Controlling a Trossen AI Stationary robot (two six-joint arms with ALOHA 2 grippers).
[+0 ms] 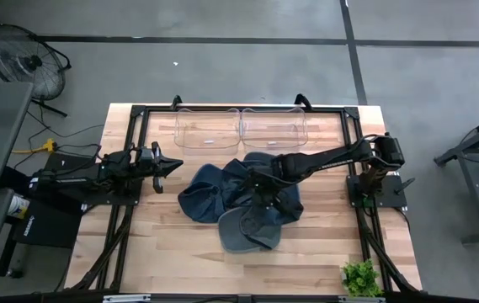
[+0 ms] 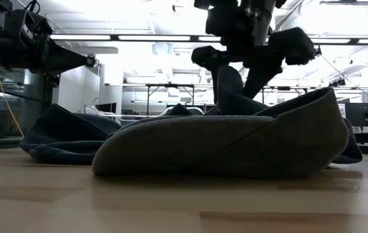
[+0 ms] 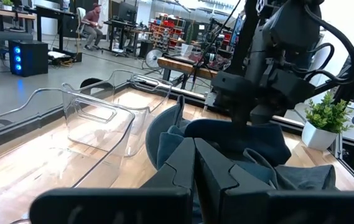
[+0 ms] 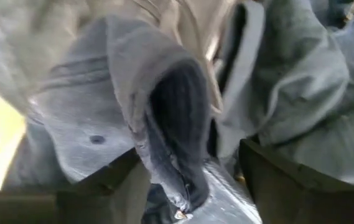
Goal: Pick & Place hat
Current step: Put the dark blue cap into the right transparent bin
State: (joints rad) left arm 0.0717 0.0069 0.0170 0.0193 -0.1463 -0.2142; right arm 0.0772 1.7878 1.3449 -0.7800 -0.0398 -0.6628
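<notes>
At table centre, grey hat (image 1: 250,227) brim toward the front edge, right gripper (image 1: 263,200) closing on its fabric.

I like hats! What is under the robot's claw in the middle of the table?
A pile of hats, blue and grey, lies under the right gripper. A fold of hat fabric sits between its fingers. Whatever lies beneath the pile is covered.

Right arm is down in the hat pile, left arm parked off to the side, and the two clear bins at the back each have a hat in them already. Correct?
Not quite: both clear bins are empty, as the high view shows. The rest holds: the right gripper is down in the pile of hats, fabric between its fingers in the right wrist view, and the left gripper waits at the table's left side, shut.
</notes>
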